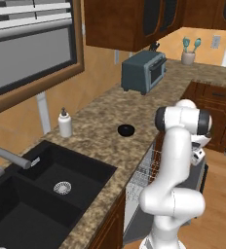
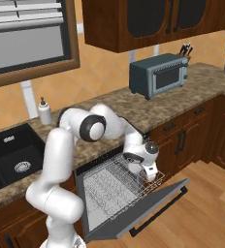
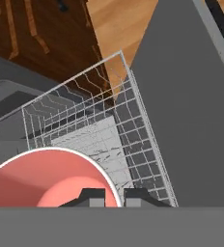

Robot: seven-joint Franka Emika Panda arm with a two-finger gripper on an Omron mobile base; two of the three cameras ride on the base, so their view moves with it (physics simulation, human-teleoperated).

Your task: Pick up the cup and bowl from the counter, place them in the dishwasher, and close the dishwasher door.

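Cup (image 3: 46,178) above dishwasher (image 2: 114,189) rack

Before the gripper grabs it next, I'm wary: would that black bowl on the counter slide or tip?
The bowl looks low and wide, so tipping seems unlikely. It sits on smooth granite counter, so a sideways nudge may slide it. Small, probably light.

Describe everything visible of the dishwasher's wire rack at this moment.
The wire rack is a silvery grid basket with low sides and rows of thin tines, metal by its look. It is pulled out of the dishwasher over the open, lowered door. The end effector hangs above its outer end, shut on the cup. No dishes show on the visible part of the rack.
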